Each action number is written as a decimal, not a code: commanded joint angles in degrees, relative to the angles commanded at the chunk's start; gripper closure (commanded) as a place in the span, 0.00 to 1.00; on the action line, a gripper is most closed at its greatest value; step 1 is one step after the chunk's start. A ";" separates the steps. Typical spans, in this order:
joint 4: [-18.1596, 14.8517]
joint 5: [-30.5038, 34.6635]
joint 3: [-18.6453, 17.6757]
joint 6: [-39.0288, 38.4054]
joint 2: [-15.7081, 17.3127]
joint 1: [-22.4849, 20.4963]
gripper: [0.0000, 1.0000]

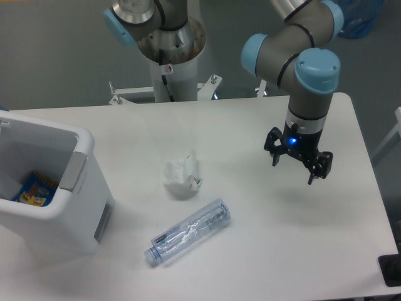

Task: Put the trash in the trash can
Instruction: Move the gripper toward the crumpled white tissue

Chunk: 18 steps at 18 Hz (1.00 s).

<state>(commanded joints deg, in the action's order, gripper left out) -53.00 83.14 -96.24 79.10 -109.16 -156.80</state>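
Note:
A crumpled white paper wad (pixel 182 177) with a small green mark lies near the middle of the white table. Just in front of it a crushed clear plastic bottle (pixel 190 231) with a label lies on its side, cap end toward the lower left. The trash can (pixel 75 207), a large white bin with a grey handle panel, stands at the left edge and holds a colourful wrapper. My gripper (pixel 293 170) hovers above the table to the right of both trash items, well apart from them, fingers spread open and empty.
The robot's base column (pixel 170 56) stands at the back centre. The table's right edge (pixel 376 188) runs close beside the gripper. A dark object (pixel 391 269) sits at the lower right corner.

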 joint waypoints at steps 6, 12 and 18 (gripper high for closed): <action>0.00 -0.09 -0.70 -0.26 0.17 0.09 0.00; -0.26 -0.61 -3.86 -2.18 2.19 2.01 0.00; -0.79 -0.35 -5.88 -13.95 2.99 8.87 0.00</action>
<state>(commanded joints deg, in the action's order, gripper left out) -53.79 82.79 -102.12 65.15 -106.17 -147.93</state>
